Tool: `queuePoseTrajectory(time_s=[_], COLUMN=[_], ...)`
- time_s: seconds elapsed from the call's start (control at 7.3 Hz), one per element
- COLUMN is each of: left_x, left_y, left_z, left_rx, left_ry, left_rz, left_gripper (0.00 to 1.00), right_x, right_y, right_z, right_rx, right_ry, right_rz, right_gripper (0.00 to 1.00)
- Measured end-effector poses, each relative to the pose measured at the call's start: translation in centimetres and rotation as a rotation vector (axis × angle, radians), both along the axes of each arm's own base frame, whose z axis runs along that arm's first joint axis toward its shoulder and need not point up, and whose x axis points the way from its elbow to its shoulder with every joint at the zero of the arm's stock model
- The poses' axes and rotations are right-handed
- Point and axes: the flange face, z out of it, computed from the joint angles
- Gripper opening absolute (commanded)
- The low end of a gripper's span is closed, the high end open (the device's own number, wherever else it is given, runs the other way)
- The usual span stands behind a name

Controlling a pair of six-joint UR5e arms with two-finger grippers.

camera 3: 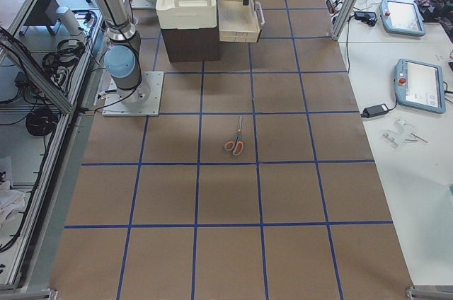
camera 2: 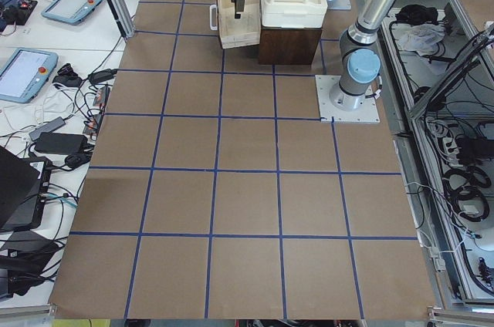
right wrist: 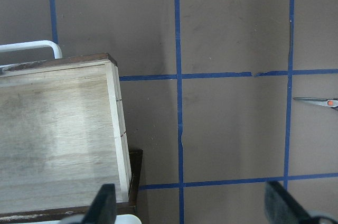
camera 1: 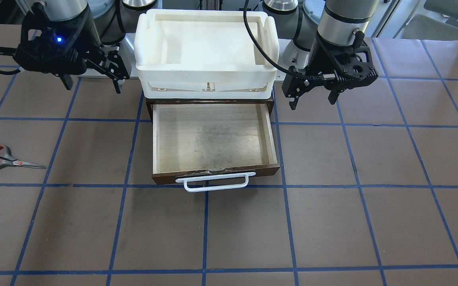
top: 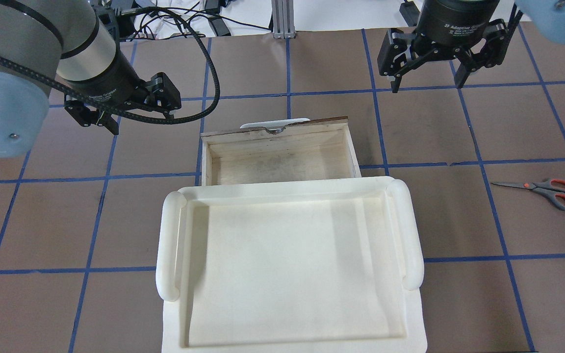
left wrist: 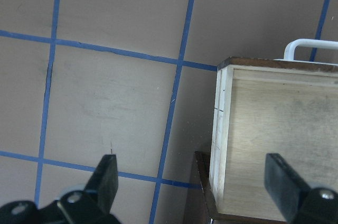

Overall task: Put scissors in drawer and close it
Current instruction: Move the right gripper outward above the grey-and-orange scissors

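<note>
The scissors (camera 1: 8, 159) lie flat on the brown table on the robot's right side, also in the overhead view (top: 542, 189) and the exterior right view (camera 3: 236, 137); the blades and a bit of orange show in the right wrist view (right wrist: 317, 101). The drawer (camera 1: 213, 137) is pulled out and empty, its white handle (camera 1: 212, 182) facing away from the robot. My right gripper (camera 1: 92, 87) is open and empty, above the table beside the drawer and well away from the scissors. My left gripper (camera 1: 312, 104) is open and empty on the drawer's other side.
A white plastic tray (camera 1: 207, 71) sits on the dark cabinet above the drawer, between the two arms. A black cable (camera 1: 261, 47) loops from the left arm over the tray's corner. Blue tape lines grid the brown table (camera 1: 332, 222).
</note>
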Motion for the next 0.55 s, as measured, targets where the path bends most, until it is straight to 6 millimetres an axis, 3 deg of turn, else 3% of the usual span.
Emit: queuePoseTrajectory(time_s=[0.55], left_x=[0.00], left_y=[0.01], left_z=[-0.01], left_rx=[0.001], left_ry=[0.000], left_rz=[0.000], left_gripper=[1.00], right_x=[-0.43], right_y=[-0.32], right_z=[-0.65], right_rx=[0.017], right_ry=[-0.002], right_rz=[0.064], right_gripper=[1.00])
